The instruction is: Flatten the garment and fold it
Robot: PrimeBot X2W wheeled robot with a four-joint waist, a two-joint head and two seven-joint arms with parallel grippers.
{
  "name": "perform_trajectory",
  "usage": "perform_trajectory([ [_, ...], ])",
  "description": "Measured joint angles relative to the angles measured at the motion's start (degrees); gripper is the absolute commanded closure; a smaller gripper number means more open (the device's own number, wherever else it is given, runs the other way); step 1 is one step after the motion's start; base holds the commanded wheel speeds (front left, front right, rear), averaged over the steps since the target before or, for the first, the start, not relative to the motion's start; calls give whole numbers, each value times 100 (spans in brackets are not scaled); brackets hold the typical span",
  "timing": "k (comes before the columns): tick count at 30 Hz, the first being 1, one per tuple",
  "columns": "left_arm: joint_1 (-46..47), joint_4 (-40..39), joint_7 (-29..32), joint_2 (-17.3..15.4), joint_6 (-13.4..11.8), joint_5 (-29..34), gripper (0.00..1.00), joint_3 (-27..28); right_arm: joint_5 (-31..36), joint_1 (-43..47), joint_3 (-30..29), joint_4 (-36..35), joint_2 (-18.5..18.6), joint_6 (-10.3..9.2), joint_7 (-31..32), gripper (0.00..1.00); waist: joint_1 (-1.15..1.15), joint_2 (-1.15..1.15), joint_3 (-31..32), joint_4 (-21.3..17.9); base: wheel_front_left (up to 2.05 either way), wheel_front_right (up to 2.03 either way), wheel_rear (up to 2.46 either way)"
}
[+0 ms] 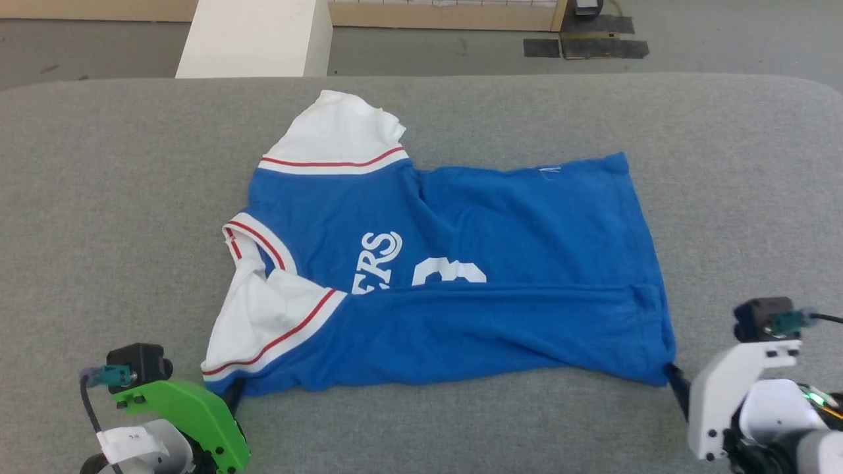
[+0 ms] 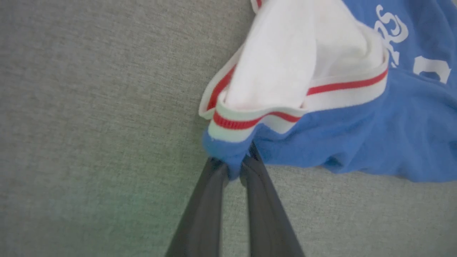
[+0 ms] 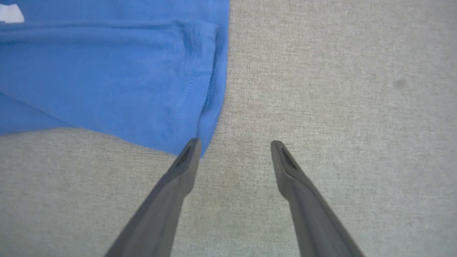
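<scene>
The garment (image 1: 461,263), a bright blue jersey with white red-striped sleeves, lies sideways on the grey table, its near half folded up over the white lettering. My left gripper (image 1: 234,394) sits at its near left corner, by the sleeve. In the left wrist view the left gripper (image 2: 234,167) is shut on a pinch of blue cloth of the garment (image 2: 357,135) just below the striped sleeve band. My right gripper (image 1: 673,376) is at the near right hem corner. In the right wrist view the right gripper (image 3: 234,148) stands open, one fingertip touching the garment (image 3: 107,78) at its corner.
The grey cloth-covered table (image 1: 99,230) has bare room all round the shirt. Beyond its far edge are a white block (image 1: 257,36), a wooden board (image 1: 441,14) and dark mats (image 1: 586,43) on the floor.
</scene>
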State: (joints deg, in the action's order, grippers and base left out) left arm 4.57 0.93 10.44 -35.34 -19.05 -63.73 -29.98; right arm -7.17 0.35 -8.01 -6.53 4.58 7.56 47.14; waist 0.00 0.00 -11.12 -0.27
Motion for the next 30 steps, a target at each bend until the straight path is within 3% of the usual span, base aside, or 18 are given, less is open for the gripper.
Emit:
perform_trajectory([
  [9,-42,-294,-1,-76,-71,1,100,45,313,-316,456,635,31,1,4,0,0,0,-215,160,0,0,0],
  [10,-42,-294,-2,-73,-70,1,100,44,325,-353,428,664,30,1,48,6,0,0,-235,176,0,0,0],
  [11,-42,-291,-3,-70,-69,1,100,44,328,-391,404,678,30,1,80,55,0,0,-250,191,0,0,0],
  [12,-42,-287,-8,-69,-68,1,100,45,327,-415,389,681,30,2,86,95,0,0,-260,200,0,0,0],
  [13,-42,-280,-32,-69,-60,1,100,46,318,-441,370,681,32,2,94,100,0,0,-268,207,0,0,0],
  [24,-98,-230,-155,-143,18,-124,100,274,-258,-440,254,296,483,2,450,100,0,0,-17,160,0,0,0],
  [30,-595,-558,19,-339,-283,-321,100,346,-637,124,118,-77,627,3,1032,100,0,0,222,143,0,0,0],
])
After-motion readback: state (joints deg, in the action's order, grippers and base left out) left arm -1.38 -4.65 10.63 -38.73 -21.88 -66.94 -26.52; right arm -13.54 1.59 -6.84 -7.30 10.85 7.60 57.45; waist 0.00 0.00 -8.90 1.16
